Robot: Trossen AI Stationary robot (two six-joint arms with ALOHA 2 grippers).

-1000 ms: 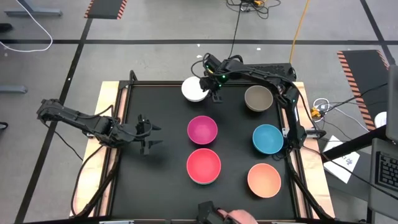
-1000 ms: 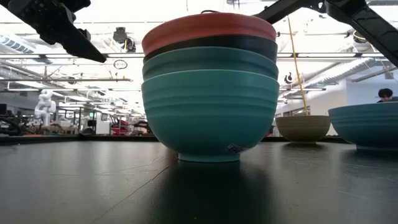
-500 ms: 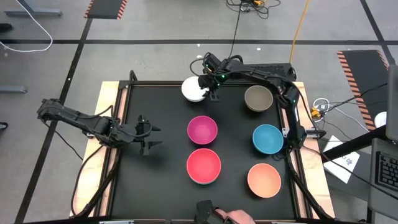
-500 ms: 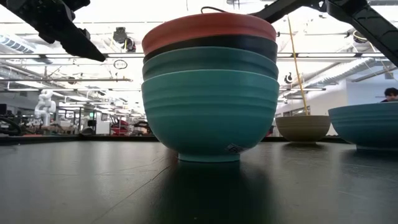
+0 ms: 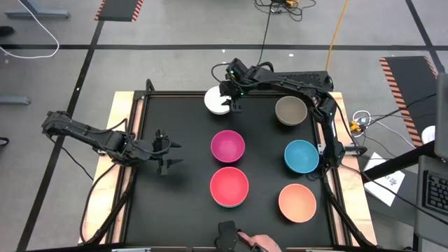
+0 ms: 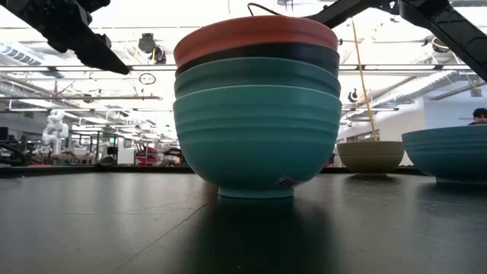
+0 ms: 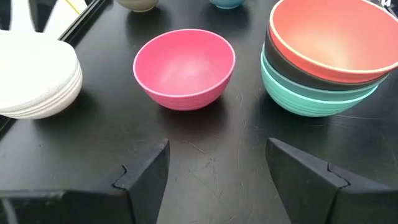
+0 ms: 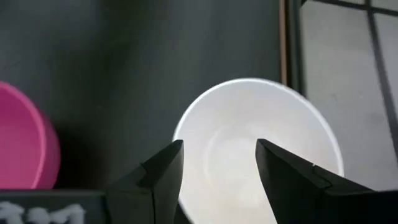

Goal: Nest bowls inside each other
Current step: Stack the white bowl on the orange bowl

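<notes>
Four bowls sit nested in a stack [image 5: 229,186] [image 6: 257,114]: red on top, then black, dark green and turquoise. The white bowl [image 5: 214,102] [image 8: 258,143], magenta bowl [image 5: 227,145] [image 7: 185,67], grey-brown bowl [image 5: 290,110], blue bowl [image 5: 302,155] and peach-orange bowl [image 5: 297,202] each stand alone on the table. My right gripper [image 5: 230,95] [image 8: 217,165] is open over the white bowl's right part, fingers pointing down. My left gripper [image 5: 165,152] [image 7: 217,168] waits open near the table's left edge, facing the magenta bowl and the stack.
The black table top [image 5: 182,196] is framed by a black border. At the near edge a person's hand [image 5: 260,243] holds a dark object [image 5: 227,234]. Bare table lies between my left gripper and the middle column of bowls.
My right gripper has moved a little toward the table's left, from beside the white bowl's right rim to over the bowl. The dark object by the person's hand has shifted slightly left.
</notes>
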